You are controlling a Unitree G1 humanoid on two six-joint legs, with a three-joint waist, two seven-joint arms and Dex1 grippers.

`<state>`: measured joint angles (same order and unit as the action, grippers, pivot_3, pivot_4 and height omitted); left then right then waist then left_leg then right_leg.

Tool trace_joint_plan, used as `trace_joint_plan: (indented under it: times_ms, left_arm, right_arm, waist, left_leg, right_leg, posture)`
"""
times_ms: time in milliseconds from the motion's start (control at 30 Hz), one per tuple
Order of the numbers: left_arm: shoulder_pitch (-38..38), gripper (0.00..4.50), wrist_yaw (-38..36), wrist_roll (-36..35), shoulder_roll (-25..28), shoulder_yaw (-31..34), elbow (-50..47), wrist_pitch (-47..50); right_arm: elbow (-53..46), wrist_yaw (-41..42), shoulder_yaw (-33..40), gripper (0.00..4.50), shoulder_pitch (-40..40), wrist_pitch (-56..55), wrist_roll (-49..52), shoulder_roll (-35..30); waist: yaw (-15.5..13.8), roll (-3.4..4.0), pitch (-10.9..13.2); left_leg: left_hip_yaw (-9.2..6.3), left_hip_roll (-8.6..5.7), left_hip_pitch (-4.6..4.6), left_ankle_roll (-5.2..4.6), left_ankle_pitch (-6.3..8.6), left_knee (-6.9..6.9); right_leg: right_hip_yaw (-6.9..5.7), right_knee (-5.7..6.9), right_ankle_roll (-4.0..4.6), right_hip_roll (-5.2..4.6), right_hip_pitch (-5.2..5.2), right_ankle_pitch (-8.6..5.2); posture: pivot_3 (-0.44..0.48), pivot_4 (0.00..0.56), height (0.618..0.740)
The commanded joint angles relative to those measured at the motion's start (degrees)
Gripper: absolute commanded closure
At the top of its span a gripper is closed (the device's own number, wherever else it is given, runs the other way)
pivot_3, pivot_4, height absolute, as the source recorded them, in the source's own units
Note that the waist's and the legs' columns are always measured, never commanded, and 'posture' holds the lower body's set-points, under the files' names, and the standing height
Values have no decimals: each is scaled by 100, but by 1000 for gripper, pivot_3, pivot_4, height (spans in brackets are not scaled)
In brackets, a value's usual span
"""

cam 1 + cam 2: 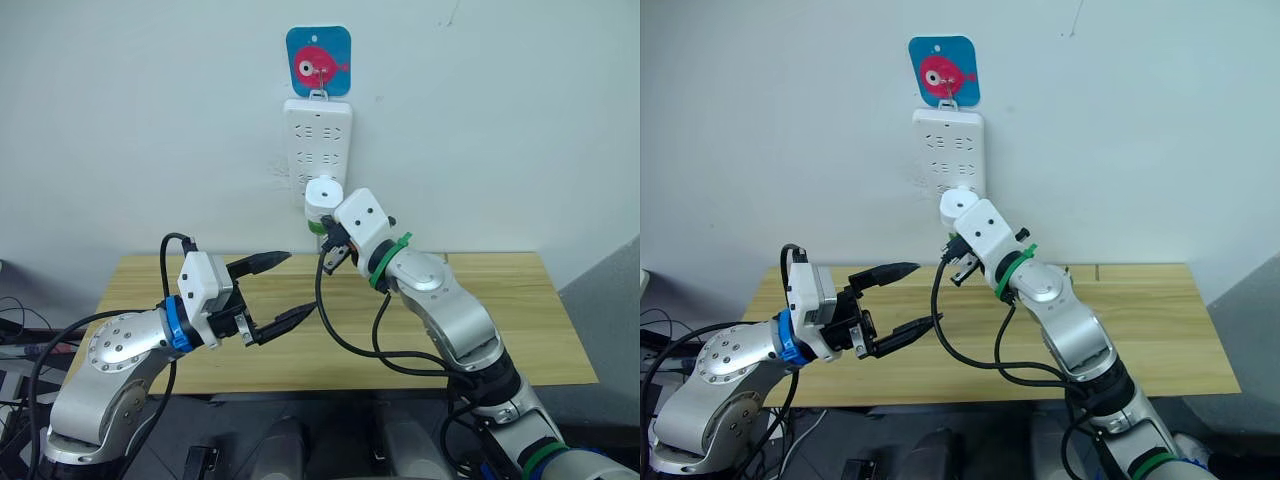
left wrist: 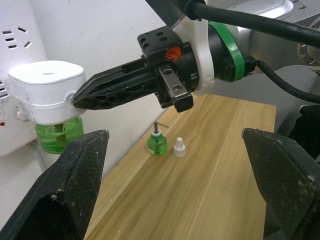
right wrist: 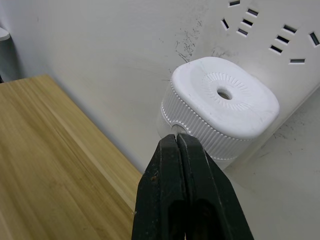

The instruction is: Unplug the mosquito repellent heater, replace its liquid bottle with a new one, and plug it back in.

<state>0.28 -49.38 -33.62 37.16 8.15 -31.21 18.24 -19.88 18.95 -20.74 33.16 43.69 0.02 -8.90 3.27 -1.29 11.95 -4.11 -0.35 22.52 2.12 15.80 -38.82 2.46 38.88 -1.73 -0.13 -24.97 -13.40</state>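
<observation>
Wood table (image 1: 520, 330), white wall (image 1: 120, 120).

heater (image 1: 324, 196) plugged in power strip (image 1: 318, 140) on wall, above table (image 1: 500, 310)

Heater: I see the mosquito repellent heater (image 2: 46, 88), white, rounded, ribbed sides, vented top with a centre hole, plugged into the wall strip's lower end.
Fitted bottle: green liquid bottle (image 2: 59, 134) hangs under it.
Spare bottle: I see a small green bottle (image 2: 157, 142) upright on the table, wick up, at the heater's 4 o'clock in the left wrist view.
</observation>
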Motion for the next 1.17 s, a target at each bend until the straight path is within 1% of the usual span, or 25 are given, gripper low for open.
trace_joint_plan:
  times_ms: [33, 133, 233, 267, 333, 400, 467, 500, 533, 600, 633, 700, 767, 800, 833, 867, 900, 1000, 1067, 1167]
  left_arm:
    - [-27, 0, -8, 20, -45, 44, 6, -170]
    - [-14, 0, -19, 23, -26, 88, 119, -136]
    - [66, 0, 10, 153, 83, 129, 272, -86]
    - [114, 0, -80, 176, 161, 150, 340, -93]
    - [182, 0, -309, 244, 335, 263, 537, -238]
    - [213, 0, -652, 352, 652, 504, 965, -458]
    - [212, 0, -881, 399, 865, 640, 1270, -574]
    - [204, 0, -986, 409, 956, 686, 1409, -610]
    - [190, 0, -1109, 440, 1046, 733, 1561, -696]
    - [161, 0, -1382, 513, 1297, 853, 1924, -782]
    - [139, 0, -1454, 536, 1368, 888, 2049, -811]
    - [226, 0, -1742, 554, 1694, 952, 2189, -686]
    - [335, 0, -1908, 518, 1915, 1001, 2179, -515]
    - [347, 0, -1931, 513, 1964, 996, 2164, -475]
    - [402, 0, -1799, 646, 2032, 992, 2142, -395]
    - [442, 0, -1671, 760, 2052, 1006, 2113, -356]
    - [470, 0, -1537, 882, 2049, 1017, 2092, -349]
    - [544, 0, -1195, 1357, 2041, 943, 2131, -441]
    - [566, 0, -1240, 1396, 2008, 919, 2187, -513]
    - [476, 0, -1313, 1389, 1963, 888, 2259, -560]
  right_arm:
    - [-480, 288, 341, 4473, 1, 120, 267, -167]
    - [-726, 549, 366, 4473, -61, 203, 498, -318]
    - [-948, 844, 353, 4473, -92, 246, 690, -573]
    - [-1044, 946, 374, 4473, -112, 257, 752, -690]
    - [-1301, 1219, 455, 4473, -196, 293, 865, -1065]
    - [-1599, 1600, 749, 4473, -436, 307, 983, -1741]
    - [-1748, 1791, 978, 4473, -608, 298, 1080, -2180]
    - [-1787, 1905, 1085, 4106, -700, 278, 1126, -2406]
    - [-1811, 2039, 1197, 3875, -817, 213, 1154, -2672]
    - [-1768, 2452, 1579, 3247, -1210, -25, 1167, -3383]
    - [-1728, 2587, 1718, 2819, -1356, -135, 1176, -3624]
    - [-1292, 3217, 2289, 2084, -1820, -684, 1156, -4445]
    - [-929, 3684, 2681, 1343, -2145, -1135, 1167, -4999]
    - [-789, 3810, 2764, 954, -2231, -1306, 1189, -5151]
    - [-636, 3983, 2904, 630, -2364, -1511, 1214, -5326]
    - [-488, 4110, 3021, 180, -2456, -1690, 1222, -5454]
    - [-360, 4233, 3113, 18, -2541, -1857, 1216, -5560]
    - [-122, 4489, 3274, 18, -2697, -2138, 1284, -5699]
    - [24, 4508, 3353, 18, -2678, -2164, 1354, -5680]
    - [202, 4516, 3323, 18, -2614, -2285, 1312, -5690]
  waist:
    - [-1, 0, 0]
    - [-2, 0, -1]
    - [3, 0, -1]
    - [5, 0, -1]
    - [-2, -2, -5]
    - [-20, -5, -12]
    - [-51, -17, -27]
    - [-63, -19, -37]
    - [-76, -20, -49]
    - [-118, -21, -84]
    - [-142, -24, -98]
    - [-156, -24, -121]
    - [-162, -24, -142]
    - [-162, -24, -159]
    - [-158, -27, -185]
    - [-156, -28, -203]
    - [-156, -29, -222]
    - [-157, -29, -248]
    - [-157, -26, -274]
    - [-166, -27, -304]
  left_leg:
    - [0, -1, 1, 0, 0, 0]
    - [0, -2, 3, -1, 2, 1]
    - [-3, 0, 4, -1, 2, 4]
    - [-2, 1, 4, -1, 2, 6]
    - [-3, 2, 4, -1, 2, 6]
    - [-4, -1, 5, -1, 2, 6]
    - [-2, -3, 8, -1, 2, 6]
    - [1, -4, 8, -1, 2, 6]
    - [4, -4, 10, -1, 2, 5]
    - [17, -5, 10, -1, 2, 6]
    - [20, -5, 12, -2, 3, 6]
    - [31, -4, 14, -3, 4, 6]
    - [40, -5, 14, -4, 4, 5]
    - [45, -5, 12, -5, 4, 6]
    - [54, -4, 7, -7, 6, 6]
    - [62, 2, 1, -8, 6, 7]
    - [67, 5, -6, -9, 7, 8]
    - [71, 13, -55, -10, 8, 15]
    - [71, 13, -79, -11, 9, 19]
    - [71, 10, -82, -11, 9, 18]
  right_leg:
    - [0, 0, 0, 0, 0, 0]
    - [0, -1, 0, -2, -1, 0]
    - [-3, -1, 1, -2, -4, 0]
    - [-3, -1, 1, -2, -6, 0]
    - [-5, 0, 1, -1, -6, 0]
    - [-7, -1, 1, -2, -6, 0]
    - [-9, -4, 1, -2, -5, 0]
    - [-11, -7, 1, -2, -4, 0]
    - [-9, -11, 1, -2, -4, 0]
    - [-10, -14, 1, -2, -4, 0]
    - [-11, -16, 1, -1, -4, 0]
    - [-11, -21, 1, -2, -3, 0]
    - [-7, -24, 0, -1, -2, 0]
    - [-5, -27, 0, -1, -1, 0]
    - [-1, -26, 0, -1, 1, 0]
    - [2, -27, 0, -2, 3, 0]
    - [5, -27, 0, -2, 7, -1]
    - [6, -29, -1, 2, 49, -5]
    - [5, -34, -12, 4, 74, -23]
    - [6, -35, -12, 3, 80, -24]
  posture:
    - [-34, 153, 740]
    - [-29, 140, 740]
    - [-20, 127, 740]
    - [-17, 121, 740]
    - [-11, 114, 740]
    - [-2, 102, 740]
    - [-1, 100, 740]
    - [3, 96, 740]
    - [5, 92, 740]
    - [11, 84, 740]
    - [11, 84, 740]
    - [32, 72, 740]
    - [37, 70, 740]
    - [44, 68, 740]
    - [51, 66, 740]
    - [56, 64, 740]
    - [59, 62, 740]
    - [64, 55, 740]
    - [66, 52, 740]
    - [70, 51, 740]
